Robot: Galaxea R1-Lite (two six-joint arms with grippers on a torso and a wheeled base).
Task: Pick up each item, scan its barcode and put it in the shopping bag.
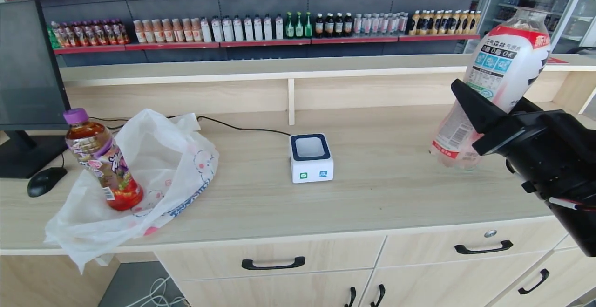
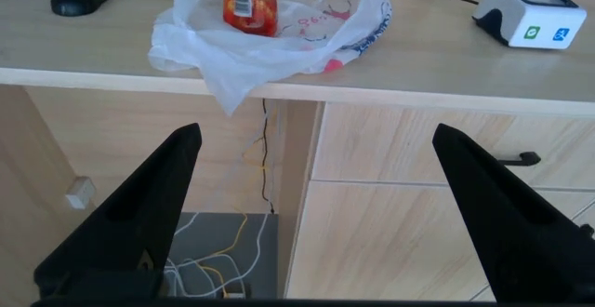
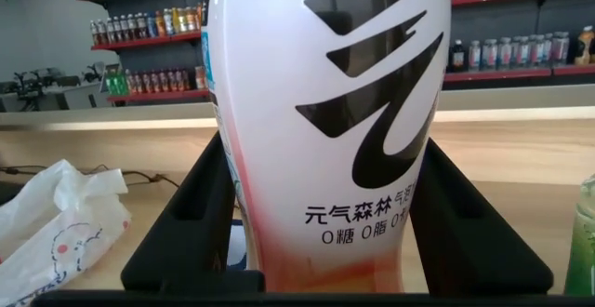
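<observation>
Right claw point(image 1: 493, 103) clamped on white bottle point(image 1: 499, 60), left claw point(image 2: 318, 141) spread open, tea bottle point(image 1: 104, 162) in shopping bag point(image 1: 174, 158).

1. Your right arm point(image 1: 558, 167) comes in from the right; your right gripper point(image 1: 484, 106) has its black fingers point(image 3: 191, 219) clamped on either side of a tilted bottle point(image 1: 505, 55).
2. Your left gripper point(image 2: 316, 158) is held low, pointing forward, its two fingers spread wide apart.
</observation>
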